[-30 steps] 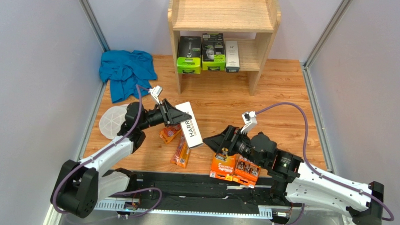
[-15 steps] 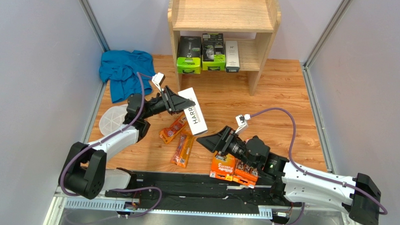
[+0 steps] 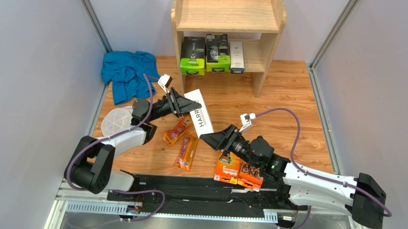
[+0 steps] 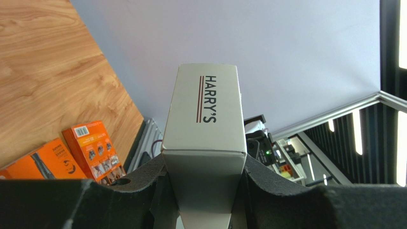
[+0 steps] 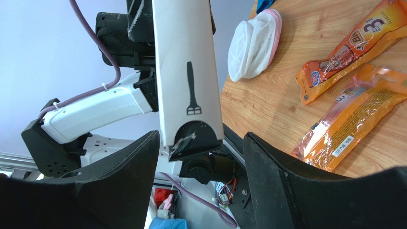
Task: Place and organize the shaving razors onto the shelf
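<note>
My left gripper (image 3: 185,105) is shut on one end of the white HARRY'S box (image 3: 201,113) and holds it above the floor, in front of the wooden shelf (image 3: 228,15). The left wrist view shows the box (image 4: 205,124) clamped between the pads. My right gripper (image 3: 208,140) is open, with the box's free end (image 5: 188,95) between its fingers and not touched. Two orange blister packs (image 3: 178,131) (image 3: 187,152) lie on the floor. Two flat orange boxes (image 3: 228,167) (image 3: 251,174) lie under the right arm. A second white box (image 3: 236,55) stands on the lower tier.
Two black-and-green packs (image 3: 193,55) (image 3: 217,53) stand on the lower tier beside the white box. A blue cloth (image 3: 128,73) lies at the back left. A white mesh disc (image 3: 115,122) lies near the left arm. Grey walls close in both sides.
My left gripper has carried the HARRY'S box up and to the right, toward the shelf. My right gripper has moved left and forward until its open fingers flank the box's free end.
</note>
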Robot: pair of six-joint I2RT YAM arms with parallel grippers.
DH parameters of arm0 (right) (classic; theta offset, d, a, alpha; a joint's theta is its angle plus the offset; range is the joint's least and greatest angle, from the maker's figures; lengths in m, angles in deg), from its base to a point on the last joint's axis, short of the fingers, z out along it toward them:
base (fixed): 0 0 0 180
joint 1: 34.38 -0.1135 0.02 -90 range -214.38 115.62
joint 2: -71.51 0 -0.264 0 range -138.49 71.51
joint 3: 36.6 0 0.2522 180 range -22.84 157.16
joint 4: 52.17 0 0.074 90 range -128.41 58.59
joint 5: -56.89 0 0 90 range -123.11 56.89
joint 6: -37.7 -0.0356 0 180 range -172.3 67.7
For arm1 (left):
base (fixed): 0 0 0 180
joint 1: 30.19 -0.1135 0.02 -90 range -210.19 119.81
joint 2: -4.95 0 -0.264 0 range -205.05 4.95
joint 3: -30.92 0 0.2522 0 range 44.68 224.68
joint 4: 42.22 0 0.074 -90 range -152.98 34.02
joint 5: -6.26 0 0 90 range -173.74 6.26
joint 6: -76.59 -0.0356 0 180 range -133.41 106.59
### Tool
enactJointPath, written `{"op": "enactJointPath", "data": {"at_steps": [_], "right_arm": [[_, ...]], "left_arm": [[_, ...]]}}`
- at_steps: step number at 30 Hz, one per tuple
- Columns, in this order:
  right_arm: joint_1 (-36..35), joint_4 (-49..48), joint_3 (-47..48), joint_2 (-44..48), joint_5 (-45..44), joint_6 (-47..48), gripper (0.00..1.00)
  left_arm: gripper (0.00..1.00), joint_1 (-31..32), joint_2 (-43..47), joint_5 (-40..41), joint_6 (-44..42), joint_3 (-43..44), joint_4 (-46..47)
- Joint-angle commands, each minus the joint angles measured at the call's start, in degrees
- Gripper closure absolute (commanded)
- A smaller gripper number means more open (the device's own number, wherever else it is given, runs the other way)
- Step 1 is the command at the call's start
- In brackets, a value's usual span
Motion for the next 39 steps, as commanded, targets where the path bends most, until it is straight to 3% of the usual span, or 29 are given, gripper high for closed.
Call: {"op": "enactJointPath", "data": {"at_steps": [1, 4, 10, 15, 16, 17, 20, 21, 24, 26, 29, 30, 32, 33, 35, 39], "right_arm": [[0.4, -5.2, 2.2, -0.8, -0.8, 0.4, 0.33], [0.5, -5.2, 3.0, -0.6, -0.7, 1.7, 0.41], [0.8, -4.5, 3.0, 0.4, -0.4, 1.3, 0.7], [0.8, -3.7, 3.0, 1.0, 0.0, 1.2, 0.8], [0.8, -3.6, 3.0, 1.1, -0.1, 1.2, 0.83], [0.8, -2.8, 3.1, 1.4, -0.2, 1.2, 0.84], [0.8, -1.9, 3.1, 2.0, -0.7, 1.3, 0.86], [0.8, -1.6, 3.1, 2.4, -0.9, 1.3, 0.87], [0.9, -0.1, 3.2, 3.0, -1.4, 1.4, 0.89], [0.9, 0.6, 3.1, 3.3, -1.5, 1.6, 0.89], [0.9, 2.0, 3.1, 3.5, -2.0, 1.7, 0.9], [0.9, 2.5, 3.4, 3.5, -2.0, 1.8, 0.9], [1.0, 4.1, 3.7, 3.6, -2.2, 2.0, 0.91], [1.0, 4.3, 3.8, 3.6, -2.4, 2.1, 0.91], [1.1, 5.5, 3.8, 3.6, -2.7, 2.1, 0.91], [1.0, 7.8, 4.3, 3.7, -3.3, 2.2, 0.91]], "left_arm": [[0.76, 1.5, -1.8, 0.8, 4.1, -0.6, 11.1], [0.77, 2.2, -2.2, 1.1, 3.9, -1.2, 11.7], [0.77, 2.5, -2.3, 1.1, 3.7, -2.3, 12.1], [0.7, 2.5, -2.2, 1.4, 3.1, -2.5, 11.4], [0.65, 2.5, -2.2, 1.5, 2.8, -2.5, 11.0], [0.52, 2.5, -2.2, 1.5, 2.5, -2.5, 10.7], [0.37, 2.5, -1.2, 1.7, 0.7, -2.6, 7.8], [0.2, 2.5, -0.7, 1.5, -0.1, -2.5, 6.6], [0.1, 2.5, 2.4, 1.1, -5.2, -2.2, -1.4], [0.09, 2.5, 6.1, 1.2, -11.0, -1.5, -11.1], [0.07, 2.5, 13.1, 3.0, -22.3, 1.4, -30.4], [0.07, 2.5, 14.9, 4.3, -25.8, 2.4, -42.2], [0.06, 2.5, 19.8, 9.8, -35.3, 6.0, -53.2], [0.06, 2.5, 21.3, 12.4, -40.0, 8.5, -63.0], [0.06, 2.5, 24.9, 20.3, -44.0, 10.5, -75.0], [0.06, 2.5, 30.0, 34.1, -47.0, 12.2, -85.0]]}}
